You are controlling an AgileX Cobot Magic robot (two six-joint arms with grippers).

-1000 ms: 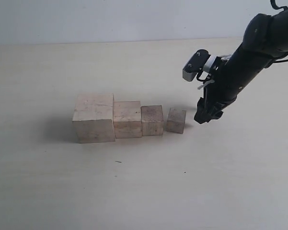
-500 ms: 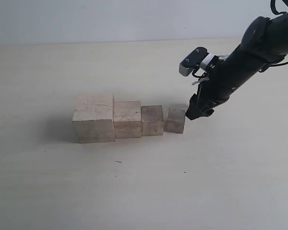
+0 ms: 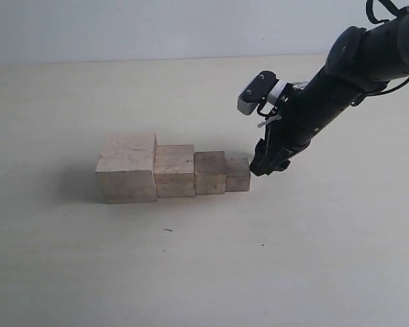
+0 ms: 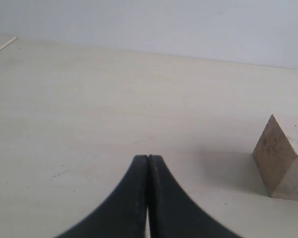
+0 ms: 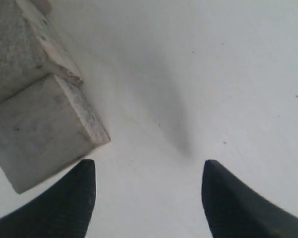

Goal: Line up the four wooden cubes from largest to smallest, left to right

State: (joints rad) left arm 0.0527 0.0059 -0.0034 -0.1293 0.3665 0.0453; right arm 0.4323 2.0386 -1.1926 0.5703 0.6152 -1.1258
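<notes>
- Our right tool [image 5: 146, 171] stands open and holds nothing; one fingertip [image 5: 74, 198] sits just beside the smallest cube [image 3: 237, 174].
- Our left tool [image 4: 148, 166] is closed and empty.
- The four wooden cubes [image 3: 173, 170] form a touching row on the surface [image 3: 190, 272], largest at left.

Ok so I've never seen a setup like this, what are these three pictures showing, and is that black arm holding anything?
It is a two-armed robot. The wide picture is from a camera off the arms; the other two look out from each wrist. On the pale table four wooden cubes stand in a row, biggest on the left. The right gripper is open beside the smallest cube, holding nothing. The left gripper is shut and empty.
</notes>
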